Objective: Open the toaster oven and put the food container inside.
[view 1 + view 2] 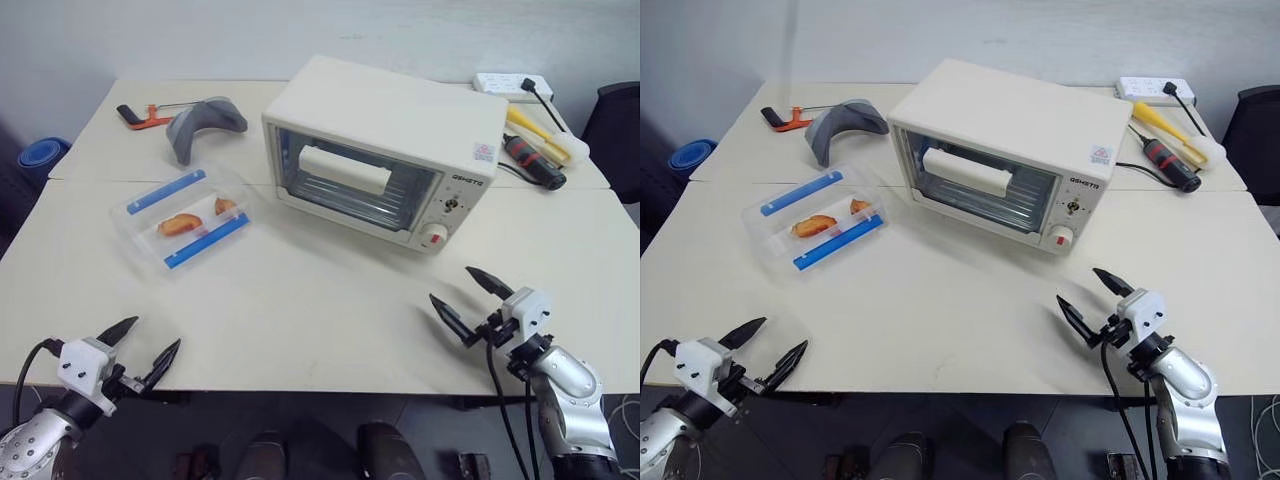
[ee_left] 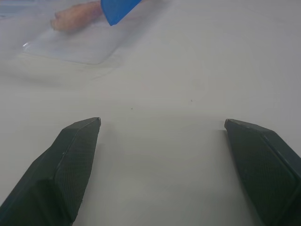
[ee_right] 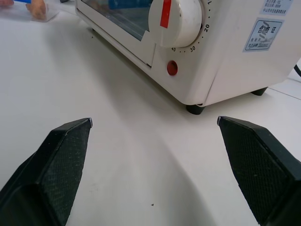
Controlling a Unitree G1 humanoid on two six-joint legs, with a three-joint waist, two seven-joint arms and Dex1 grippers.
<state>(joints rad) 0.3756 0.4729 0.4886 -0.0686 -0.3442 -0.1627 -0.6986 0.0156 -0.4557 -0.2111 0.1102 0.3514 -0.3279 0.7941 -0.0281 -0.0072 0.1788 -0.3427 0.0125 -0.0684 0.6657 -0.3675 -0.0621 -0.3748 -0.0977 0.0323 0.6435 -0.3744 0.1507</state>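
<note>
Oven check for you: toaster oven [image 1: 385, 150], a cream-white smooth box with a glass door shut over its wire rack, sits mid-table, turned at an angle. Your food container [image 1: 182, 220], clear plastic with two blue clips and orange-brown pieces inside, lies to its left, apart from it. Your left gripper [image 1: 140, 348] and right gripper [image 1: 466, 295] hang spread and empty over the near table [image 1: 320, 300] edge. Left of the oven you have a grey curved tool [image 1: 203, 125], and on the oven's right a mallet, a black-and-red tool and a power strip [image 1: 512, 85].

Items present: one toaster oven [image 1: 385, 150] with two knobs, one food container [image 1: 183, 218] with two blue clips, one grey curved object [image 1: 203, 126], one orange-handled tool [image 1: 143, 117], one power strip [image 1: 512, 85], one yellow-handled mallet, one black-and-red tool, two tables [image 1: 300, 300].
</note>
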